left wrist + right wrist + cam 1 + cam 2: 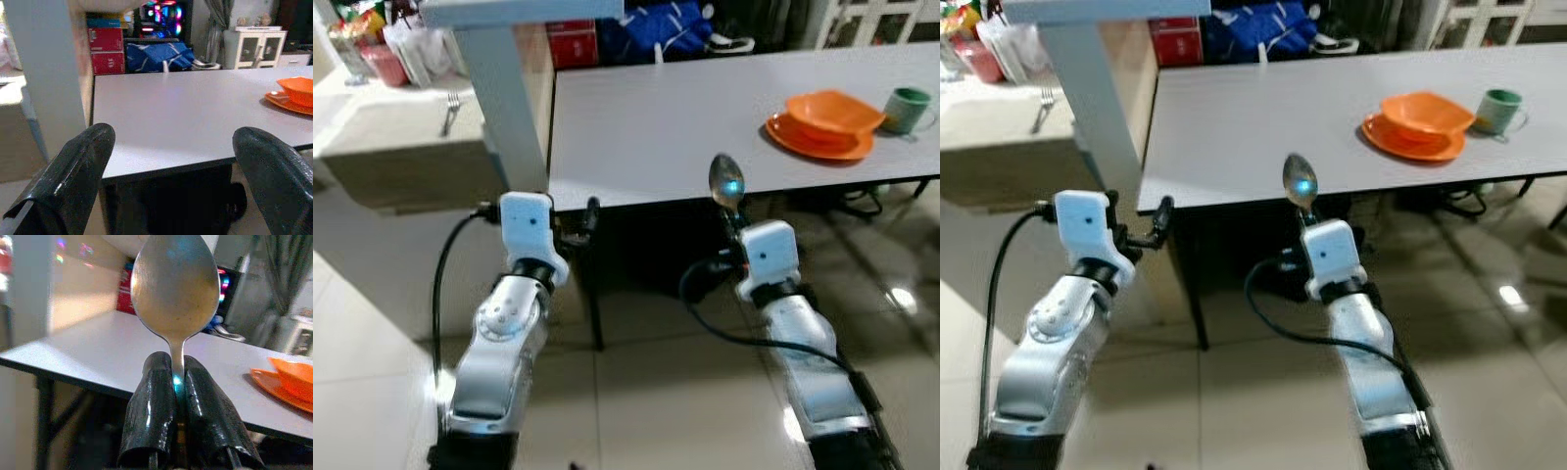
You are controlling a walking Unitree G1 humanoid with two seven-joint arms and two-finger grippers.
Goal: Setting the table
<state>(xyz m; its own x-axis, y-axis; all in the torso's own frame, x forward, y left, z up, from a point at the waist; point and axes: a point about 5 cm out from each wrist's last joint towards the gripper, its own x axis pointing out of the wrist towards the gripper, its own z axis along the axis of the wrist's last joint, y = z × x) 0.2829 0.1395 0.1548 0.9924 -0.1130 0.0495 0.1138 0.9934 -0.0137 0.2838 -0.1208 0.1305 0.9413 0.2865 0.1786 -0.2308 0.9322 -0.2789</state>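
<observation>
My right claw (pixel 732 217): clamped tight on the handle of a spoon (pixel 726 181); bowl end up, long axis upright
My left claw (pixel 171 186): wide apart, holding nothing; at the desk's near corner
Desk (pixel 656 127): just ahead of both claws
Orange bowl (pixel 834 113) on plate (pixel 813 142): ahead and to my right; green cup (pixel 907 110) beside them
Nearer arm: my right, I judge

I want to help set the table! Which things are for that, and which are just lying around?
For the job: spoon in the right gripper, orange bowl, orange plate, green mug, table.

Lying about: blue bag, red boxes, fork on the counter.
</observation>
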